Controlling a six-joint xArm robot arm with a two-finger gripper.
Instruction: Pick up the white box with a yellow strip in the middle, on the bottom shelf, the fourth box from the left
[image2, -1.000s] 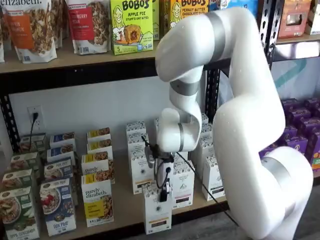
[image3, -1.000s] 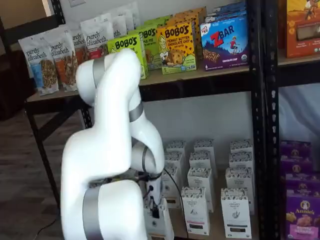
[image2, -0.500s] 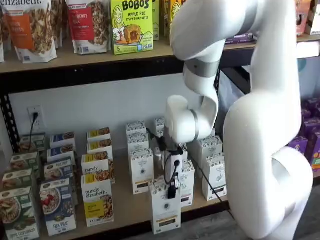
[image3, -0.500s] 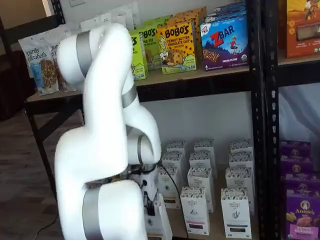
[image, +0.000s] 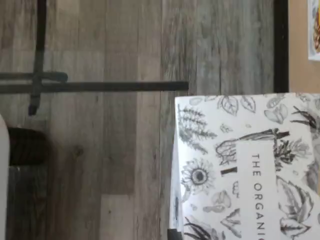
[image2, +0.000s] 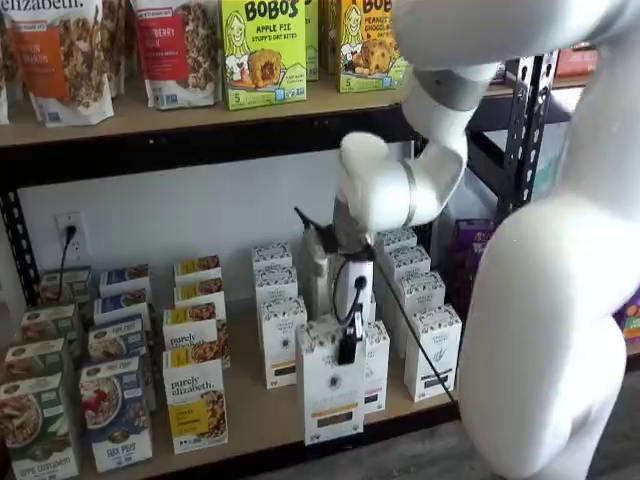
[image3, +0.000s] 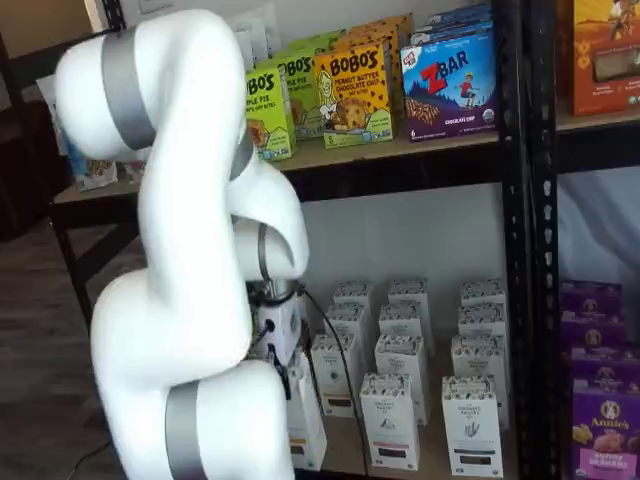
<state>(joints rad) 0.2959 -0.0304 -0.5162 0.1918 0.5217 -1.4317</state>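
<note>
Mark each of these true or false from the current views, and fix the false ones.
1. The claw is at the top of the white box. True; its black fingers are at the box's top front, though the grip itself cannot be told.
2. The white box has a pink strip on its front. False; the strip is yellow-orange.
3. The white box stands at the back of the bottom shelf. False; it is at the front edge, ahead of the other white cartons.
4. The wrist view shows a botanical line-drawing pattern on the box top. True.
5. Bobo's boxes sit on the upper shelf. True.
</note>
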